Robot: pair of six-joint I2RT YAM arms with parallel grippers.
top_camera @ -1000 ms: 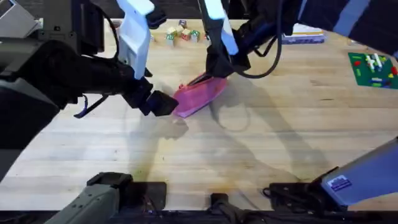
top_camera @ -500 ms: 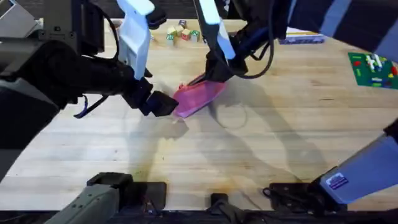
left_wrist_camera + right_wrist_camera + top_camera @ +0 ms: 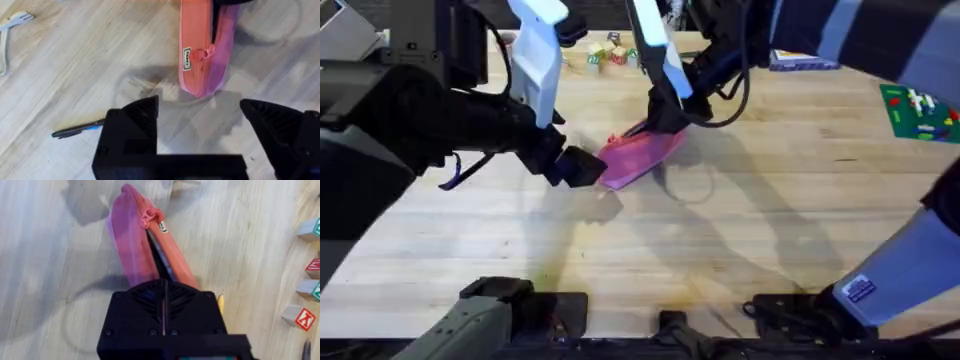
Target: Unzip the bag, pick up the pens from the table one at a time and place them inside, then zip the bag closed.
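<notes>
Plainly, the pink bag (image 3: 135, 245) lies partly unzipped, its opening gaping.

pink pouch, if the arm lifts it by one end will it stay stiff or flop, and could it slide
The pouch looks like soft fabric, gaping along its open zipper, so it would probably sag when lifted by one end. It seems light. On the smooth wood table it could slide under a push, and the right gripper, closed empty above it, isn't steadying it.
</notes>
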